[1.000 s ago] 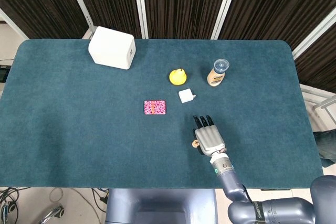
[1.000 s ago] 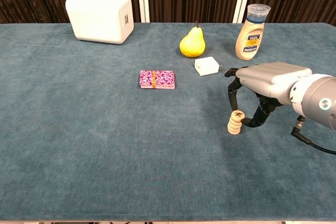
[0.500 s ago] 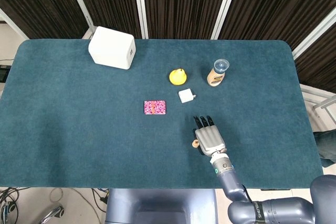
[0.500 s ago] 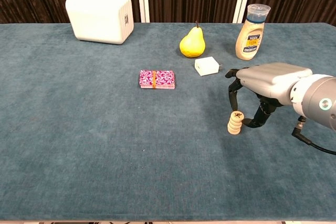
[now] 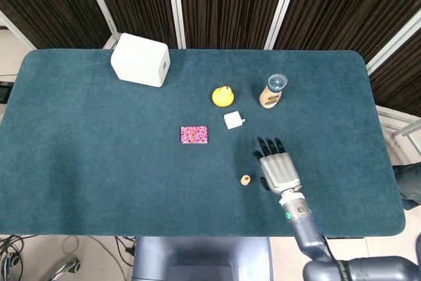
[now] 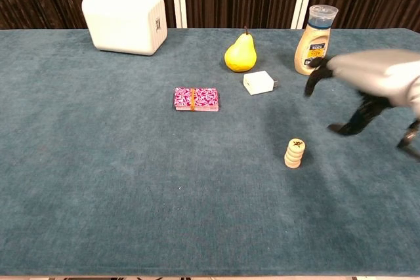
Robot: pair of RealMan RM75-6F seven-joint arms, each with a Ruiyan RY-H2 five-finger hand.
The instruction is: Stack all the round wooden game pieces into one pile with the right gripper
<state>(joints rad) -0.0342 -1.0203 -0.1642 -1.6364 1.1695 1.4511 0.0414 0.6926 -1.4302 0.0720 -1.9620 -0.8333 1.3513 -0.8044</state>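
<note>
The dark teal felt-covered table (image 5: 99, 162) is seen from above in the head view and from the front in the chest view. At its far left a white box-shaped appliance (image 6: 125, 20) is set down; a sauce bottle (image 6: 313, 41) with a clear cap is placed upright at the far right, with a yellow pear (image 6: 241, 54) between them. Nearer, a pink patterned card pack (image 6: 195, 98) bound by a band and a white charger plug (image 6: 260, 82) are laid flat.

The right hand (image 6: 371, 86) is held above the cloth, empty, with its fingers spread and hanging down; it is blurred in the chest view. It is kept apart from the stack of round wooden game pieces (image 6: 294, 153), which is stood on the cloth to its left, well back from the front edge. No loose piece is made out elsewhere, so the pile is judged complete. The left hand is not shown in either view.

The discs are judged light, hard and smooth, so little force is called for. The column is slightly uneven and is likely to be toppled by a sideways nudge. Any further hold is best taken on one disc's rim, between thumb and fingertip.
</note>
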